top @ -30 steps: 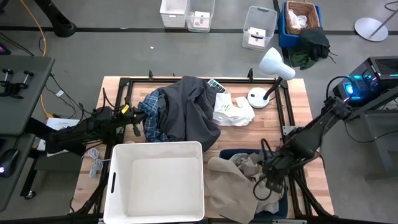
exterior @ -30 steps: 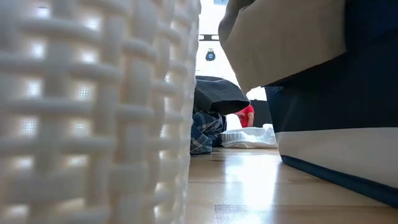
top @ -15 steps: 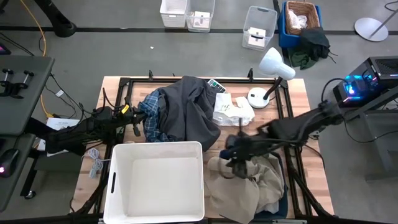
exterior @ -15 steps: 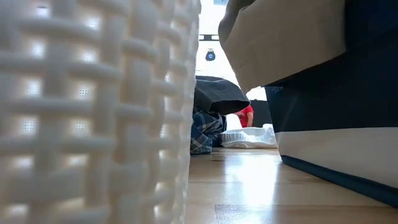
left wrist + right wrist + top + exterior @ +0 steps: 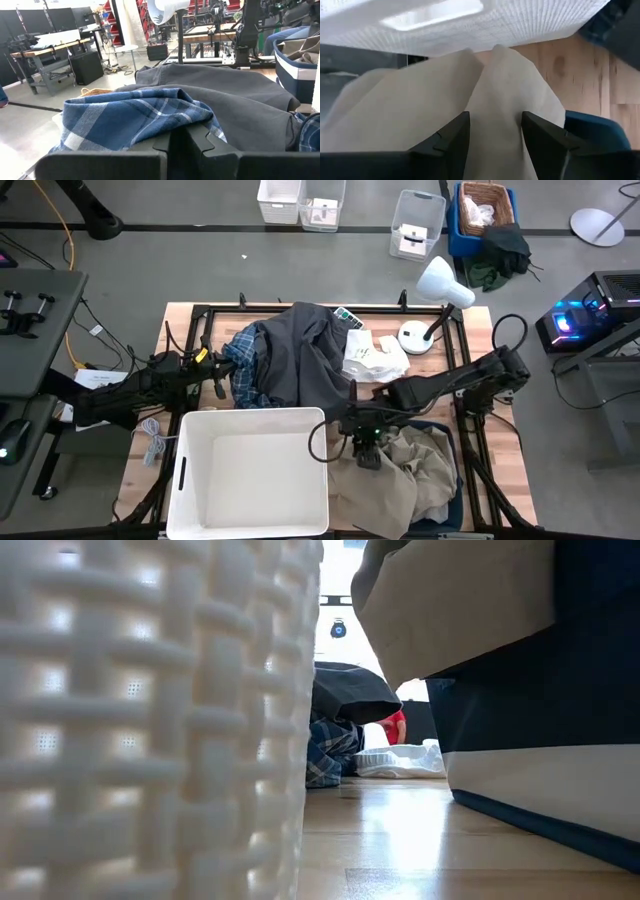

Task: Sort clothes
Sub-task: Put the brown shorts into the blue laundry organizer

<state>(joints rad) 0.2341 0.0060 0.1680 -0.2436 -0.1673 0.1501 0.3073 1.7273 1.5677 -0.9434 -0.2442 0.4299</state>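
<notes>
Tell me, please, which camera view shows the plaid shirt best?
The left wrist view: the plaid shirt fills the foreground, its blue-and-white check plain, the grey garment draped over it. The high view shows only its edge poking from under the grey. The low view shows a small distant patch. The right wrist view shows only a blurred bit in the corner.

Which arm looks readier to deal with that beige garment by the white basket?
The right. Its pincer hangs directly over the beige khaki garment, fingers open on either side of a fold. The left pincer waits shut beside the plaid shirt, across the table.
</notes>
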